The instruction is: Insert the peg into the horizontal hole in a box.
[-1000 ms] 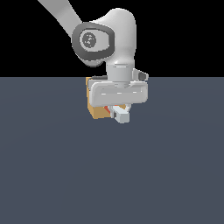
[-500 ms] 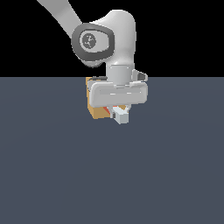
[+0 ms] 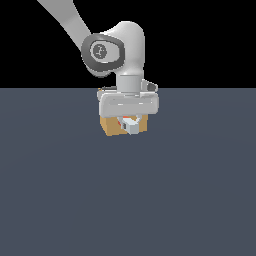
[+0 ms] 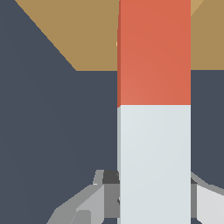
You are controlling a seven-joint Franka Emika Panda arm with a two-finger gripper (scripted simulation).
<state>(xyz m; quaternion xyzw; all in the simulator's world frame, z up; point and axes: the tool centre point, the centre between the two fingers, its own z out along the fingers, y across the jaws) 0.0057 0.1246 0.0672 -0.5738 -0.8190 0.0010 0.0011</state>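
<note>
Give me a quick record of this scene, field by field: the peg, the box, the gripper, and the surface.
peg: orange-red and white bar, orange-red end toward the box, white end at the gripper
box: tan block on the floor, partly hidden behind the hand
hole: mostly hidden behind the peg in the wrist view, only a sliver visible
gripper: fingers on either side of the peg's white end, holding it
surface: flat dark grey-blue floor

Glossy white rounded arm links, dark grey joint cap with round emblem, pale boxy wrist block
</note>
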